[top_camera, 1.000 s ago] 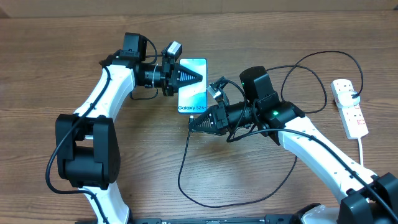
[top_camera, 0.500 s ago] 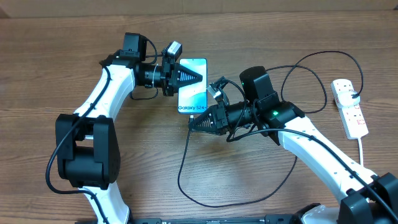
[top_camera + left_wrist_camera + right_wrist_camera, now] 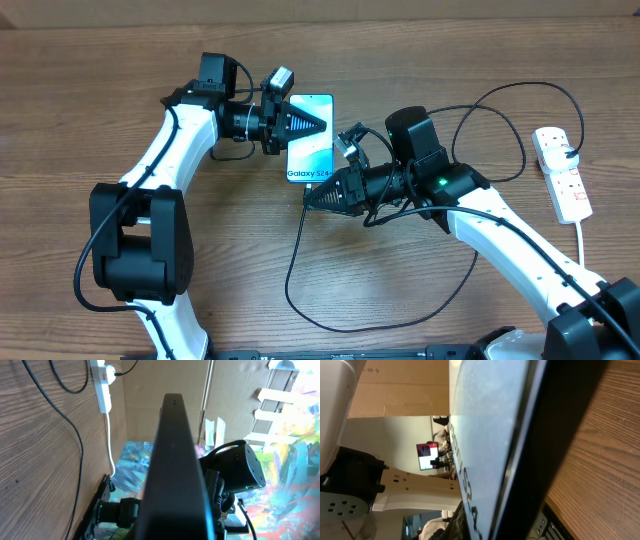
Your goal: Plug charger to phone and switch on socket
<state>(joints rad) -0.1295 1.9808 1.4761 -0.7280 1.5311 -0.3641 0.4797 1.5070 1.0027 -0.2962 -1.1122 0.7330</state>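
Note:
The phone (image 3: 310, 160) shows its light screen with "Galaxy S24" near the table's middle. My left gripper (image 3: 322, 122) reaches over its upper half from the left, shut on it. In the left wrist view the phone (image 3: 175, 460) is a dark slab seen edge-on. My right gripper (image 3: 308, 198) sits at the phone's lower edge, shut on the charger's plug end. The charger cable (image 3: 292, 270) drops from that tip and loops toward the socket (image 3: 562, 172) at the far right. The right wrist view has the phone's screen (image 3: 485, 435) in its middle; the plug tip is hidden.
The black cable curls in wide loops (image 3: 520, 130) between my right arm and the power strip, whose white cord (image 3: 582, 240) runs toward the front edge. In the left wrist view the strip (image 3: 102, 385) and cord (image 3: 109, 445) lie ahead along the wood.

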